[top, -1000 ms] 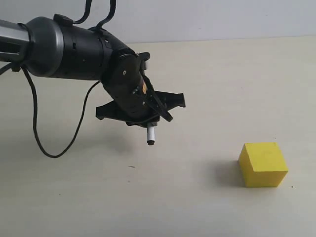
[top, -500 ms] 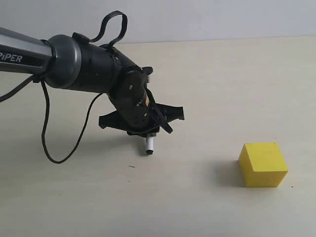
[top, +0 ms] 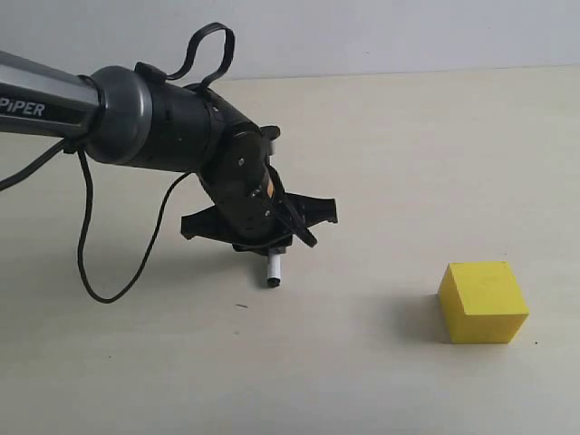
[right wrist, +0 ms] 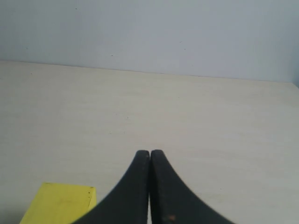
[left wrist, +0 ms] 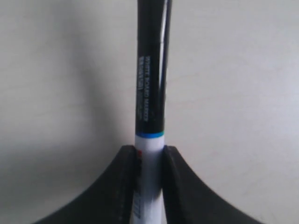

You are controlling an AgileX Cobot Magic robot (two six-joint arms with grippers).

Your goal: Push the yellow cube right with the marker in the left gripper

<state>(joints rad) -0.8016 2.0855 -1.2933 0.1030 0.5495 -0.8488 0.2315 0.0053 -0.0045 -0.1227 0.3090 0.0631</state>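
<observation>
My left gripper (top: 272, 245) hangs over the table left of centre, shut on the marker (top: 274, 270), whose white barrel points down with its black end at or just above the table. In the left wrist view the marker (left wrist: 150, 93) runs out from between the black fingers (left wrist: 125, 186), white barrel pinched, black cap beyond. The yellow cube (top: 482, 302) sits on the table well to the right of the marker, apart from it. The right wrist view shows my right gripper (right wrist: 149, 154) shut with nothing in it, and a corner of the yellow cube (right wrist: 60, 203) beside it.
A loose black cable (top: 86, 245) loops down from the left arm to the table on the left. The pale table (top: 381, 163) meets a light wall at the back.
The left arm has come lower and slightly forward, bringing the marker's tip down towards the table. The cube has not moved.
</observation>
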